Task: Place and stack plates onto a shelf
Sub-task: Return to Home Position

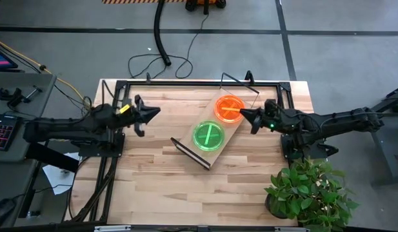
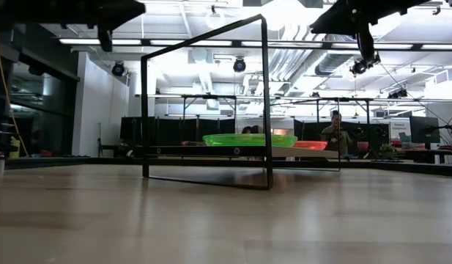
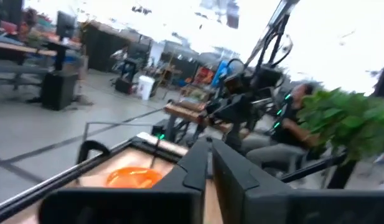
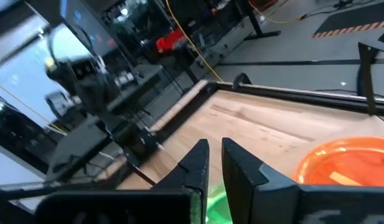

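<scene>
Two neon piles, green plates (image 1: 208, 135) beside orange plates (image 1: 229, 108), on the plywood shelf (image 1: 215, 156); left pincer (image 1: 158, 111), right pincer (image 1: 243, 114) both narrow

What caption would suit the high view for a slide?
Green plates and orange plates rest on the shelf, the left gripper and right gripper flanking it.

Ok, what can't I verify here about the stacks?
- Plates per stack: the high view looks straight down on the green plates and orange plates; the low view shows only thin rims.
- Green plates, right wrist view: mostly hidden behind the right gripper.
- Left wrist view: no green plates show past the left gripper.
</scene>
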